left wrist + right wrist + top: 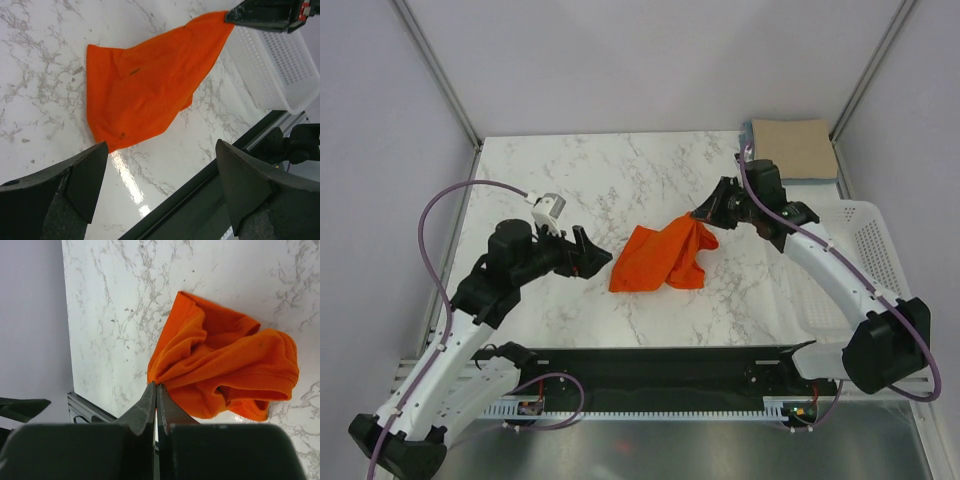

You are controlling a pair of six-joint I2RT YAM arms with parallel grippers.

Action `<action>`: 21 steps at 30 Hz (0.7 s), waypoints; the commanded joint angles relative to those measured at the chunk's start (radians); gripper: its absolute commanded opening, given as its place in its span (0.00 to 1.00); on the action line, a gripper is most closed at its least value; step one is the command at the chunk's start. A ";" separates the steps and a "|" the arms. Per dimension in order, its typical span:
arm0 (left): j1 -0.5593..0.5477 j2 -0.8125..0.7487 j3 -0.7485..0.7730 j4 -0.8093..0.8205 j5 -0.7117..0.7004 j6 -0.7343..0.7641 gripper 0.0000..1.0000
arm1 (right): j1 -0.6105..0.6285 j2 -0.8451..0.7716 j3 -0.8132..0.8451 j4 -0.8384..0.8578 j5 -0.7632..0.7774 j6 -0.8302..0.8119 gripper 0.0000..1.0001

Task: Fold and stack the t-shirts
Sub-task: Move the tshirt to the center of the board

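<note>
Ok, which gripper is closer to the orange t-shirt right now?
Right. The right gripper has its fingers shut on a corner of the orange t-shirt; the left gripper is open, off the shirt's left edge, not touching it.

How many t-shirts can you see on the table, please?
3. The orange t-shirt lies crumpled mid-table, a corner pinched by the right hand. The tan t-shirt is folded at the far right corner atop the light blue t-shirt, edge showing. More could hide beneath.
</note>
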 commanded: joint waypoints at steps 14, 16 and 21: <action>-0.041 0.257 -0.086 0.029 0.056 -0.104 0.92 | 0.000 0.052 0.086 -0.173 0.371 -0.175 0.50; -0.060 0.291 -0.098 0.059 0.044 -0.115 0.91 | 0.000 0.027 0.024 -0.186 0.372 -0.178 0.50; -0.109 0.441 -0.121 0.149 0.007 -0.144 0.91 | 0.001 -0.048 -0.192 -0.145 0.306 -0.160 0.48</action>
